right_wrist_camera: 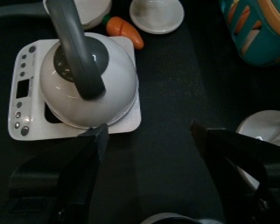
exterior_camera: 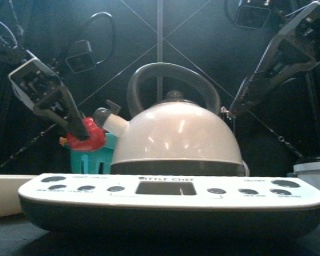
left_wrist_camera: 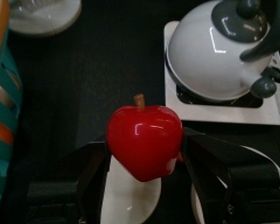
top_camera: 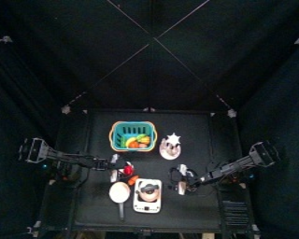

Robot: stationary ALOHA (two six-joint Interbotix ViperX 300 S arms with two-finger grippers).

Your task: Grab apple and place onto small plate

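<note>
The apple (left_wrist_camera: 145,140) is bright red with a short stem, and my left gripper (left_wrist_camera: 145,164) is shut on it, one jaw on each side. The white surface just under the apple is the small plate (left_wrist_camera: 122,199); whether the apple touches it I cannot tell. From above, the apple (top_camera: 128,171) is a red dot at the left arm's tip, left of the table's middle. In the front view the apple (exterior_camera: 85,130) shows red behind the kettle's left side. My right gripper (right_wrist_camera: 149,140) is open and holds nothing, right of the kettle.
A white kettle (top_camera: 149,191) stands on a white cooktop (exterior_camera: 163,200) at the table's front. A cream pan (top_camera: 120,191) lies to its left. The green basket (top_camera: 134,136) of fruit and a pinkish plate (top_camera: 174,142) are at the back.
</note>
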